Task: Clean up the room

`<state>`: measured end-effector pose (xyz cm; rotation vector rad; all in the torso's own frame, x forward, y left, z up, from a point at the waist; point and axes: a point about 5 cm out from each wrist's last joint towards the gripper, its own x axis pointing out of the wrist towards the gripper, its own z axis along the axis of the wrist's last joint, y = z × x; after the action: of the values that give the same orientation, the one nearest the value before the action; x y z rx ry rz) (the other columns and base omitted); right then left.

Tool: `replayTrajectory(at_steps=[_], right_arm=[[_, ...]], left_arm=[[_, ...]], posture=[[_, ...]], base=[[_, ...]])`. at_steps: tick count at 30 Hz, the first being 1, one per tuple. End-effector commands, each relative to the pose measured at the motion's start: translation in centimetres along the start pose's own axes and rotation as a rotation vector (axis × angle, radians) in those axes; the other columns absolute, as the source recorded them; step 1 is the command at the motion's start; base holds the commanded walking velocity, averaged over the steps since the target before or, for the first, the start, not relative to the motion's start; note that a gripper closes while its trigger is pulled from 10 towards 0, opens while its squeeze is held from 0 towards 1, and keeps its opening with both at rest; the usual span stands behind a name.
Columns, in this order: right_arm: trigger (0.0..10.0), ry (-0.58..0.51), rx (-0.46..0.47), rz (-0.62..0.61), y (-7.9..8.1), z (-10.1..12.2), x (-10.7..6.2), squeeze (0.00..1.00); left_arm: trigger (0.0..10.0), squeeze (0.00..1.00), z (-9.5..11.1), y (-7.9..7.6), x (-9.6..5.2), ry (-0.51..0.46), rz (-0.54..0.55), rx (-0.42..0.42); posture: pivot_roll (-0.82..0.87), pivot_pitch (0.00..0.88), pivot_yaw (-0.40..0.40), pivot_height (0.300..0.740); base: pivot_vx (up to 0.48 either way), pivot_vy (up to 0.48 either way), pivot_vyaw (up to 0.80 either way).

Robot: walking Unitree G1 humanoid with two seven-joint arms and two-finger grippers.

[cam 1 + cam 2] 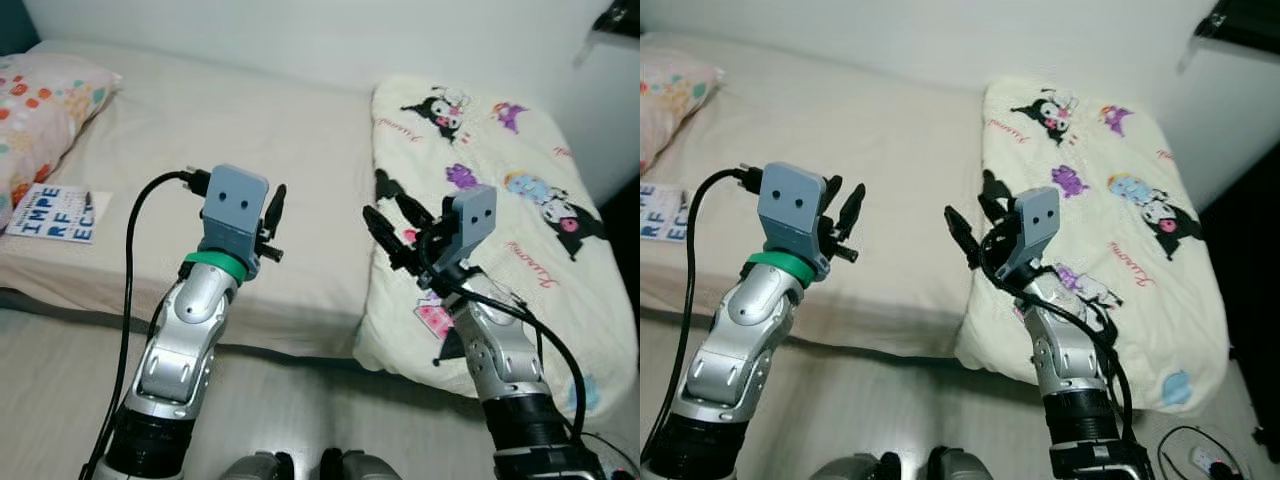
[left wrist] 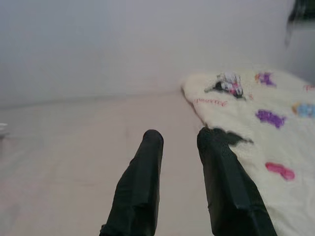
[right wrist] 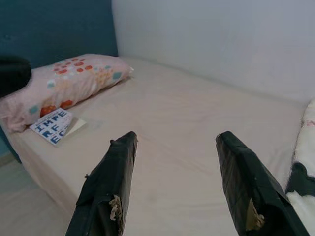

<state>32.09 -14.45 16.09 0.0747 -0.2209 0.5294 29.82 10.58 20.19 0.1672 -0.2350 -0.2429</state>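
Left eye view: cartoon-print blanket (image 1: 500,190) is lying folded flat on the right side of the bed (image 1: 220,140), its near edge hanging over the mattress edge. Cream fabric, black and purple characters printed on it. Right gripper (image 1: 392,232) is hovering well above the blanket's left edge, fingers spread wide, holding nothing. Right wrist view is showing both its fingers (image 3: 110,182) far apart with bare sheet between them and a strip of blanket at the frame edge.

Left gripper (image 1: 274,222) is hanging above bare sheet near the bed's middle, well left of the blanket, gripping nothing. Left wrist view is showing its fingertips (image 2: 147,162) a small gap apart, only partly open, pointing toward the blanket's far corner.

Book (image 1: 52,213) with big blue letters is lying flat at the left edge of the bed, just beside a pink dotted pillow (image 1: 40,110). White wall (image 1: 300,35) is running behind the bed.
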Motion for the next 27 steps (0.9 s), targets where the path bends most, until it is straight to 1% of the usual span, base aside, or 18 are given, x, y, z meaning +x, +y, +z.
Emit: replayTrajectory(at_steps=[1,3,9,17,21,27], right_arm=[[10.0,0.009,0.016,-0.008,-0.05,-0.38,-0.31,0.0],[10.0,0.009,0.013,-0.008,-0.03,-0.39,-0.29,0.0],[10.0,0.01,0.015,-0.004,0.03,-0.4,-0.25,0.0],[10.0,0.003,0.035,-0.005,-0.01,-0.35,-0.26,0.0],[10.0,0.004,0.035,-0.003,0.02,-0.35,-0.22,0.0],[10.0,0.003,0.037,-0.003,0.06,-0.34,-0.21,0.0]], left_arm=[[10.0,0.0,-0.42,-0.11,-0.19,0.015,-0.009,-0.001],[10.0,0.0,-0.42,-0.11,-0.19,0.016,-0.01,-0.001],[10.0,0.0,-0.46,-0.15,-0.15,0.02,-0.013,-0.008],[10.0,0.0,-0.36,-0.27,-0.11,0.014,-0.019,-0.016],[10.0,0.0,-0.24,-0.21,-0.08,0.002,-0.018,0.001],[10.0,0.0,-0.17,-0.25,-0.06,-0.008,-0.019,0.008]], posture=[[0.01,0.032,-0.032,0.74],[0.01,0.033,-0.031,0.74],[0.01,0.033,-0.03,0.74],[0.01,0.033,-0.029,0.74],[0.01,0.033,-0.028,0.74],[0.01,0.033,-0.026,0.74]], base=[[0.0,-0.266,0.78],[0.0,-0.255,0.78],[0.0,0.0,0.77],[0.0,0.0,0.0],[0.0,0.0,0.0],[0.0,-0.346,0.0]])
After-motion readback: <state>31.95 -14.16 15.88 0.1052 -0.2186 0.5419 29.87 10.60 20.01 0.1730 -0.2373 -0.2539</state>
